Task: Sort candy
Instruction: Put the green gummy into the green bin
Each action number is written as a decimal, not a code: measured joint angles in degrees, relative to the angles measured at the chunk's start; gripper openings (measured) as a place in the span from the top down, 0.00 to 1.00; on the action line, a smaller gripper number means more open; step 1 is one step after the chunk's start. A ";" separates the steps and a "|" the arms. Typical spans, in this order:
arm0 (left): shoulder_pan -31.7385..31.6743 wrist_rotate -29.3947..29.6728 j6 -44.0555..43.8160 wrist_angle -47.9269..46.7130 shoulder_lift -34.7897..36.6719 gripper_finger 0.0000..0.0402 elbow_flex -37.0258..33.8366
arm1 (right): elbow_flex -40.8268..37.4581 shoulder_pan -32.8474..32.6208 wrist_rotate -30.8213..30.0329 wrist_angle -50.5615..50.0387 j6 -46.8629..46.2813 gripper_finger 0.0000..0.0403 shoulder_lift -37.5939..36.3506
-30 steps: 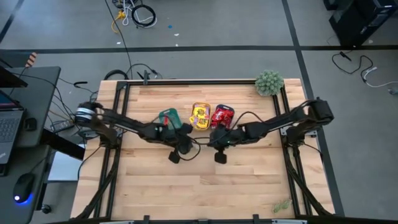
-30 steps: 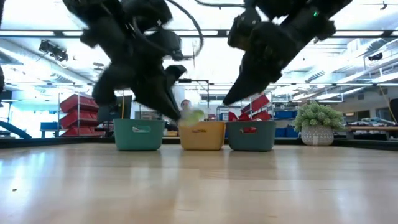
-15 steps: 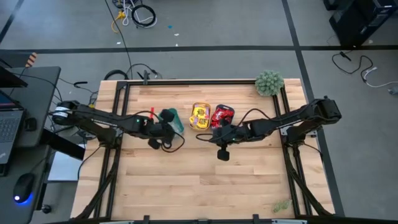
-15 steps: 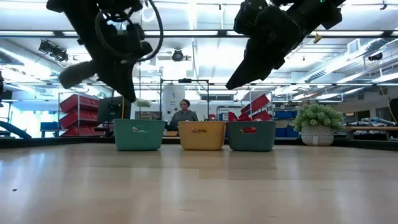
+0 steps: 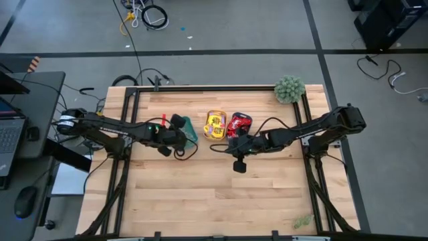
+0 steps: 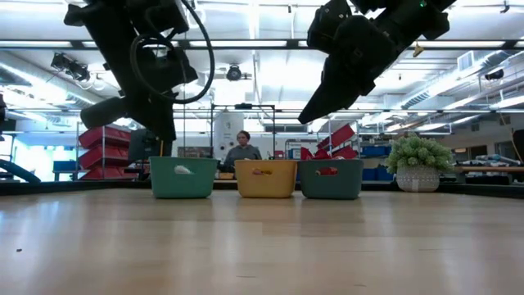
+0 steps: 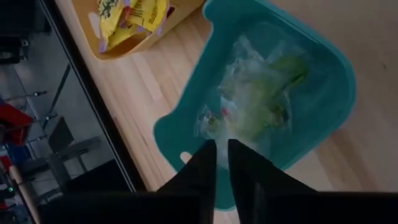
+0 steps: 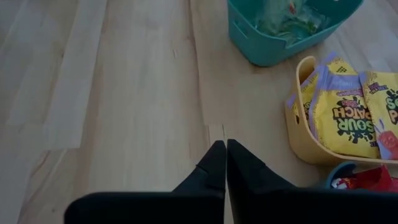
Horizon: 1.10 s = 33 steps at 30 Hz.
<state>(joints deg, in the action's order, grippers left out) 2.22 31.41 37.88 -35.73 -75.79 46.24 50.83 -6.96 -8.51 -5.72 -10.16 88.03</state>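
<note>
**Candy lying in three trays, both grippers raised**

The left gripper [image 7: 221, 163] is held above the teal rectangular plastic tray [image 7: 323, 74], its two dark fingers parted by a narrow gap with nothing between them. Pale green wrapped sweets [image 7: 261, 102] are seen lying inside that tray. Yellow candy packets [image 8: 348, 112] are contained in the yellow plastic tray [image 8: 297, 127] beside it, and shiny red packets [image 5: 239, 124] in the next tray. The right gripper [image 8: 220, 160] is held closed and empty above bare wooden table [image 8: 124, 93].
</note>
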 joint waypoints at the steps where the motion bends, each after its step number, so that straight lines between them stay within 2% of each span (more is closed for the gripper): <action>1: 0.00 0.08 -0.81 0.00 0.00 0.87 0.00 | 0.00 0.00 0.00 -0.06 -0.06 0.99 0.00; 6: 0.02 0.26 -6.52 0.00 0.00 0.78 0.00 | 0.00 0.00 -0.30 -0.16 -0.75 0.99 -0.34; 9: 0.72 -1.68 -13.32 1.93 0.00 0.77 0.00 | 0.00 -0.59 -0.46 -2.36 -1.32 0.99 -2.64; 11: 1.44 -7.52 -19.03 6.78 0.02 0.82 -0.13 | 0.00 -1.49 -0.46 -5.32 -2.90 0.99 -4.53; 13: 2.52 -13.73 -21.25 11.81 0.38 0.92 -1.02 | 0.00 -2.78 -0.44 -9.18 -5.19 0.99 -6.21; 16: 3.23 -18.65 -23.75 21.61 0.50 0.98 -3.63 | 0.00 -5.72 -0.46 -13.92 -10.36 1.00 -8.13; 21: 3.16 -23.53 -26.17 43.90 0.50 0.99 -11.40 | 0.00 -14.77 0.30 -18.68 -23.27 1.00 -7.67; 26: 3.13 -23.57 -26.15 61.17 0.50 1.00 -16.67 | 0.00 -25.92 1.21 -19.50 -39.20 0.99 -7.56; 29: 2.98 -23.61 -25.87 67.07 0.50 1.00 -18.23 | 0.00 -32.13 4.57 -21.07 -53.56 0.96 -7.54; 33: 2.45 -23.41 -24.54 67.78 0.50 1.00 -18.49 | -0.02 -39.84 7.24 -23.61 -68.05 0.87 -7.43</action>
<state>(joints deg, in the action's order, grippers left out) 4.67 8.00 13.34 32.05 -75.29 27.75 50.81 -46.80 -1.27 -29.34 -78.21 80.60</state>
